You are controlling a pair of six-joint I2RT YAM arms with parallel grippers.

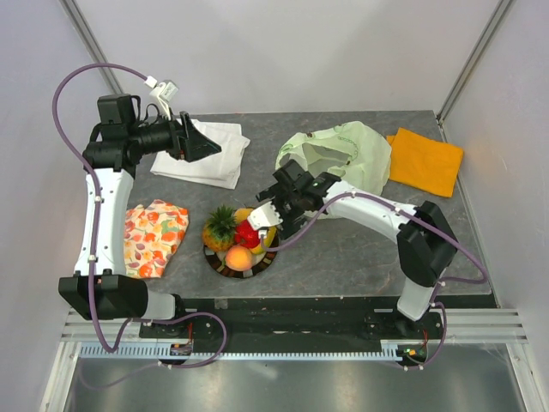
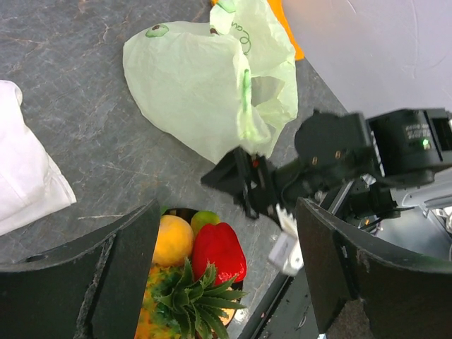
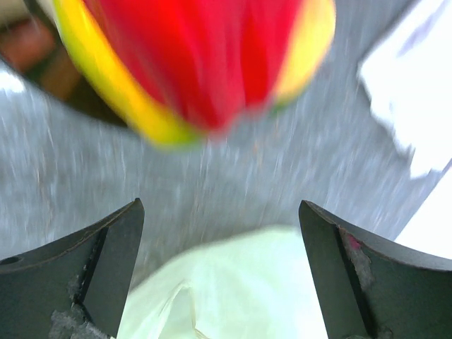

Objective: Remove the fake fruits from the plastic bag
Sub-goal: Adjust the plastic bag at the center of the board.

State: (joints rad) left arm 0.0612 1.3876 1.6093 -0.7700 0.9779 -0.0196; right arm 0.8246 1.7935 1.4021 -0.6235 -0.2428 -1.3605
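The pale-green plastic bag (image 1: 343, 154) lies crumpled at the back right of the table; it also shows in the left wrist view (image 2: 205, 92) and the right wrist view (image 3: 240, 282). A dark plate (image 1: 257, 267) at the front holds the pineapple (image 1: 219, 227), red pepper (image 1: 247, 233), peach (image 1: 239, 257) and a yellow fruit (image 1: 267, 238). My right gripper (image 1: 264, 219) hangs open and empty just above the plate, the blurred red pepper (image 3: 205, 56) beyond its fingertips. My left gripper (image 1: 212, 148) is open and empty, raised over the white cloth; its view shows the red pepper (image 2: 220, 251).
A white folded cloth (image 1: 202, 150) lies at the back left, a floral cloth (image 1: 154, 236) at the front left, and a flat orange cloth (image 1: 425, 160) at the back right beside the bag. The right arm (image 2: 353, 155) stretches between bag and plate.
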